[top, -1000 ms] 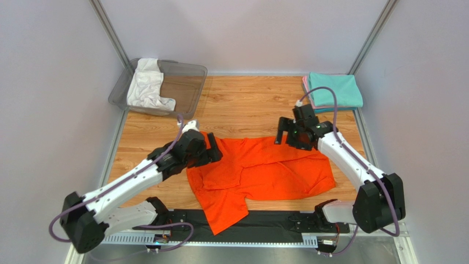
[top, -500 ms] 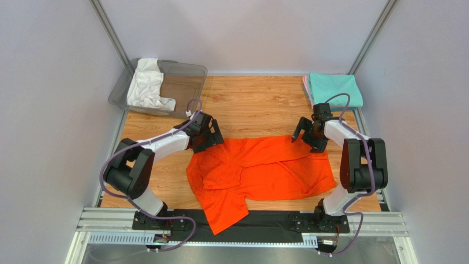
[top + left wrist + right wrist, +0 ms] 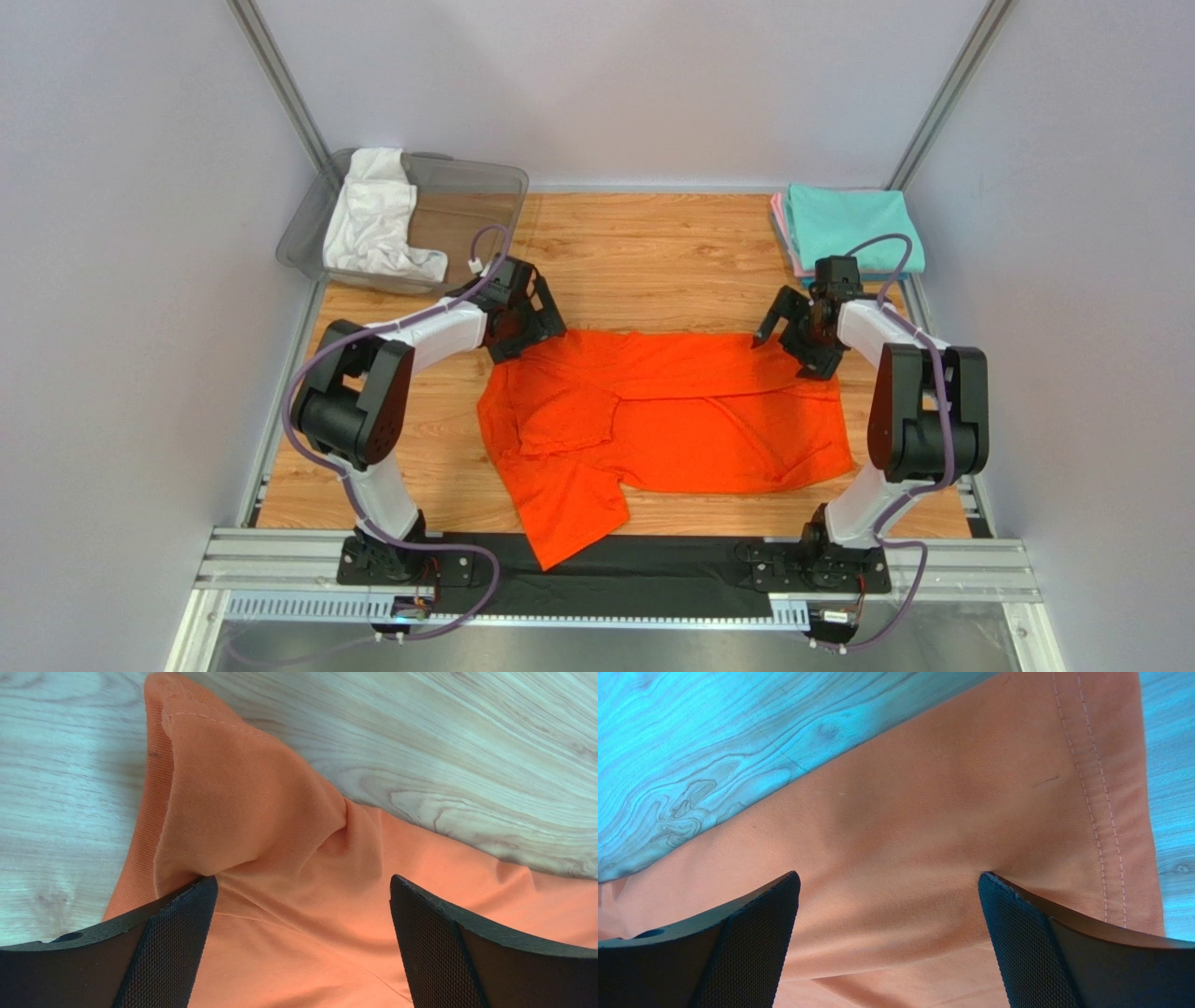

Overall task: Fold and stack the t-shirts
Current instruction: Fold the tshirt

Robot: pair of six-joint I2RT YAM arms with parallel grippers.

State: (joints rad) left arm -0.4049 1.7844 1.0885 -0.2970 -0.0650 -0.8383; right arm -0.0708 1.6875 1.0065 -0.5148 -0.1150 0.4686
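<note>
The bright orange t-shirt (image 3: pixel 673 420) lies spread on the wooden table, one sleeve folded over at its left and its lower left corner hanging over the near edge. My left gripper (image 3: pixel 530 319) is open over the shirt's far left corner. My right gripper (image 3: pixel 786 325) is open over the far right corner. In the left wrist view the left gripper (image 3: pixel 302 882) straddles a puckered fold of orange cloth (image 3: pixel 281 833). In the right wrist view the right gripper (image 3: pixel 889 876) spans flat orange cloth (image 3: pixel 934 826) near a stitched hem. A white t-shirt (image 3: pixel 372 217) lies crumpled in the bin. A folded teal t-shirt (image 3: pixel 853 227) rests on a pink one (image 3: pixel 776 213).
A clear grey plastic bin (image 3: pixel 477 210) stands at the far left corner. The teal and pink stack sits at the far right corner. Bare wood (image 3: pixel 645 266) stretches between them behind the orange shirt. Grey walls with metal posts close in the sides and back.
Both arms have reached farther back and outward to the orange shirt's far corners. The shirt's far edge now lies straighter and a little farther back. Both grippers stayed open.
</note>
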